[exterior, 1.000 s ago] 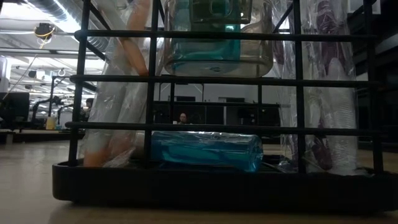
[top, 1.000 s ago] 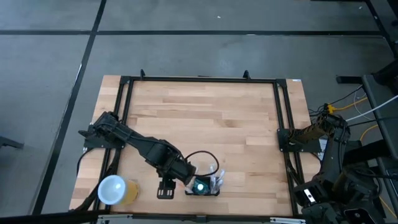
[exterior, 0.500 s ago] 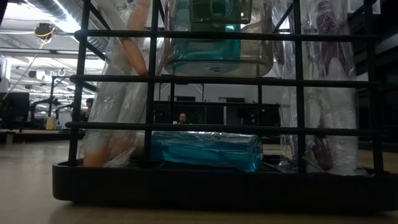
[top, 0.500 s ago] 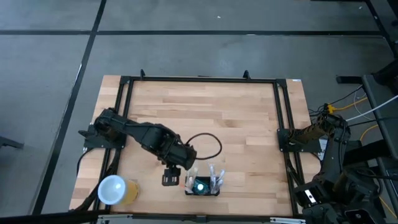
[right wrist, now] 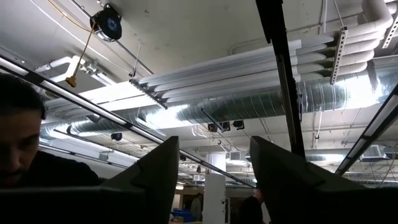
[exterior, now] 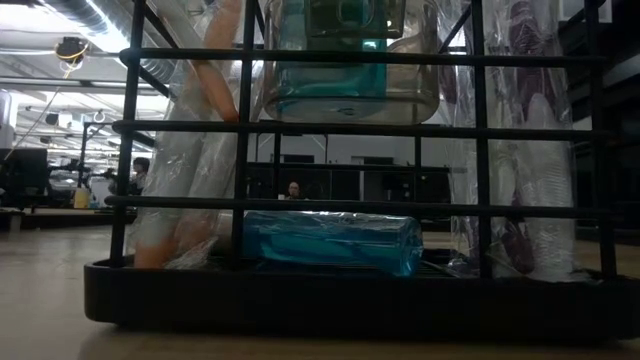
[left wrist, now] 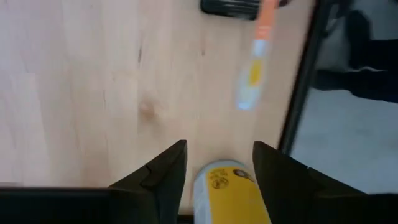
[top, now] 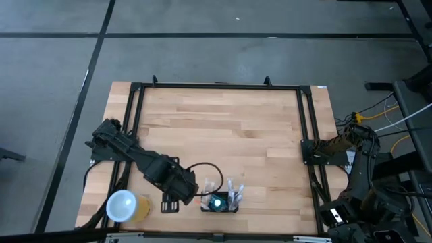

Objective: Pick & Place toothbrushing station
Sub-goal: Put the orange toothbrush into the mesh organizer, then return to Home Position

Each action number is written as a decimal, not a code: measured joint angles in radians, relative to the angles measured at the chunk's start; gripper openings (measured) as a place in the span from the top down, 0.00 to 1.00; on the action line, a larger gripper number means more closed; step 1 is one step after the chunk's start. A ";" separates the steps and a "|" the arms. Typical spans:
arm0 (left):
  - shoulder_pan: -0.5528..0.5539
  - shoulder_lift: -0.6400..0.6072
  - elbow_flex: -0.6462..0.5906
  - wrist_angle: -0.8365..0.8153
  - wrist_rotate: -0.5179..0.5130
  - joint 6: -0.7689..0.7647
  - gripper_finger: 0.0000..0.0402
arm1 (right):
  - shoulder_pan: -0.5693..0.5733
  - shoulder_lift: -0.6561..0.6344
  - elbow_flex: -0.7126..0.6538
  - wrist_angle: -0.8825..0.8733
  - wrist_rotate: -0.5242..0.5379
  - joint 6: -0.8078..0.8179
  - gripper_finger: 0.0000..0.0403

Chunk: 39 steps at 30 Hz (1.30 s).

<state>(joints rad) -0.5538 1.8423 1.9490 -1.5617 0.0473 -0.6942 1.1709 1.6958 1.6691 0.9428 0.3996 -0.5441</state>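
The toothbrushing station, a small black box with wrapped toothbrushes and a teal item standing in it, sits on the wooden table near its front edge. In the low view its black bars and base fill the picture. In the left wrist view its edge shows with an orange-and-white toothbrush sticking out. My left gripper hangs open over the table, pointing down, between the station and a yellow white-topped cup. The cup's side shows between the fingers. My right gripper is open at the table's right side, pointing up at the ceiling.
A black metal frame runs around the tabletop. The station and the cup stand close to the near edge. Bare wood stretches across the middle and far half. A person shows in the right wrist view.
My left gripper has drawn away from the station's left side, first a little toward the far edge, then toward the table's left and near edge, closer to the yellow cup. The station has stayed where it was.
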 joint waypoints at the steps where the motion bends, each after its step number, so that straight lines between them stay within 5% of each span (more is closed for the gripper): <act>1: -0.005 0.000 -0.017 0.007 -0.007 -0.003 0.56 | 0.000 0.000 0.000 0.000 0.000 0.000 0.50; 10: -0.014 0.002 -0.155 0.210 -0.048 -0.027 0.76 | 0.000 0.000 0.000 0.014 -0.023 -0.002 0.50; 21: 0.032 0.000 -0.057 0.360 -0.144 0.008 0.96 | 0.000 0.001 0.000 0.019 -0.023 -0.014 0.50; 39: -0.029 0.037 -0.061 0.410 -0.204 -0.021 0.93 | 0.000 0.001 0.000 0.018 -0.023 -0.048 0.50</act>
<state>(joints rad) -0.5827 1.8798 1.8881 -1.1519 -0.1565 -0.7154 1.1709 1.6966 1.6694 0.9611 0.3763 -0.5922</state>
